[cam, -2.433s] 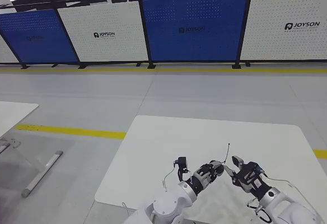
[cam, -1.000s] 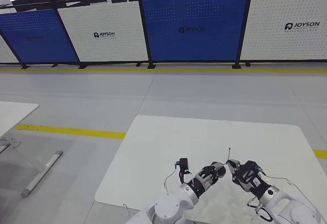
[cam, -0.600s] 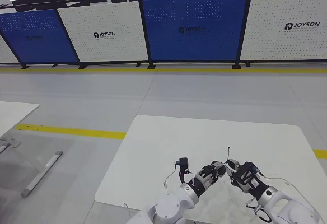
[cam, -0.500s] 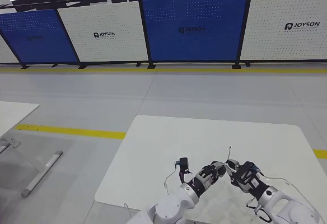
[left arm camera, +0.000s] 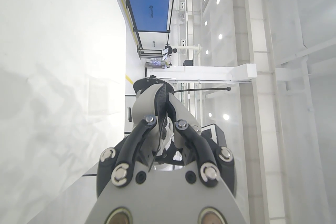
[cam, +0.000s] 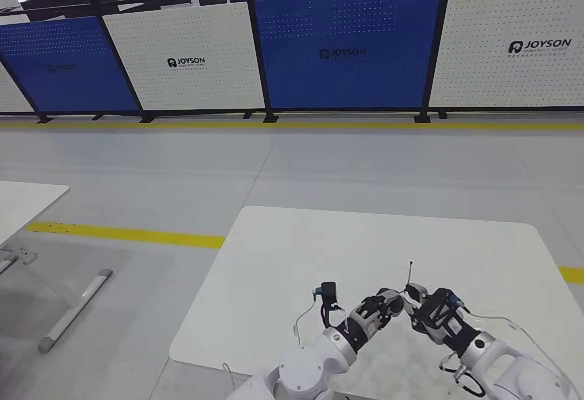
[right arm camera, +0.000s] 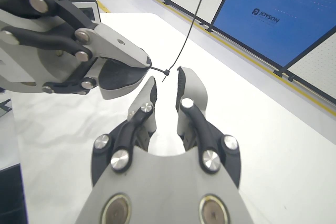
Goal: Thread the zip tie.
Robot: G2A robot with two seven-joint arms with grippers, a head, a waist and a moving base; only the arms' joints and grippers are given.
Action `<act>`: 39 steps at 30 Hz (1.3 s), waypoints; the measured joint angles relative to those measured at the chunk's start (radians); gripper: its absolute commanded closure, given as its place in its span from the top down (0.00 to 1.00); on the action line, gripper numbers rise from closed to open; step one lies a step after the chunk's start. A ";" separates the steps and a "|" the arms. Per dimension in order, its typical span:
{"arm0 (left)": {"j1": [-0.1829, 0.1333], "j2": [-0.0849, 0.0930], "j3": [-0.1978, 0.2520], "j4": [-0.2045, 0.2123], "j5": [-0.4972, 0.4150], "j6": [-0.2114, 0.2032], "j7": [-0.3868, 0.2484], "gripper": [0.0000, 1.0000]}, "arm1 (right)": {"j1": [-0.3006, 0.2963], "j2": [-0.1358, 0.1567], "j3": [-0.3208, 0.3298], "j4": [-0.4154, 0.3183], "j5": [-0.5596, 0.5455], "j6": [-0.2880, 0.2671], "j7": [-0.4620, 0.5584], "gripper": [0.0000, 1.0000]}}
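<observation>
Zip tie [right arm camera: 186,38] is pinched in the closed left hand [right arm camera: 147,65] above the white counter [right arm camera: 236,117]; the right hand [right arm camera: 166,73] gapes open, with blue and white panels [right arm camera: 262,33] behind.

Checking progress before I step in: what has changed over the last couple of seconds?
The right hand moved in toward the left hand, closing the gap. Its open fingers now flank the lower end of the zip tie. Nothing was grasped or released. The left hand stayed shut on the zip tie, with the strap still pointing up.
</observation>
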 measured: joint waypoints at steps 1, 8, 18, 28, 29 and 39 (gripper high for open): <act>0.000 0.000 0.000 0.000 0.000 0.000 0.000 0.00 | 0.001 0.000 -0.002 -0.001 0.000 0.000 0.000 0.22; -0.002 -0.001 0.001 0.004 0.003 0.004 -0.003 0.00 | 0.003 0.003 0.002 -0.002 0.006 0.000 -0.003 0.11; 0.000 -0.002 0.001 0.003 0.010 0.004 -0.007 0.00 | -0.001 0.002 0.012 -0.006 0.008 0.000 0.000 0.13; 0.002 -0.002 0.001 0.001 0.017 0.007 -0.009 0.00 | -0.007 0.001 0.021 -0.013 0.004 0.000 0.002 0.09; 0.002 -0.003 0.001 0.002 0.017 0.007 -0.009 0.00 | -0.008 0.000 0.022 -0.013 0.004 0.000 0.003 0.06; 0.004 -0.004 0.003 0.005 0.019 0.001 -0.009 0.00 | -0.011 -0.002 0.026 -0.011 0.004 0.000 -0.001 0.00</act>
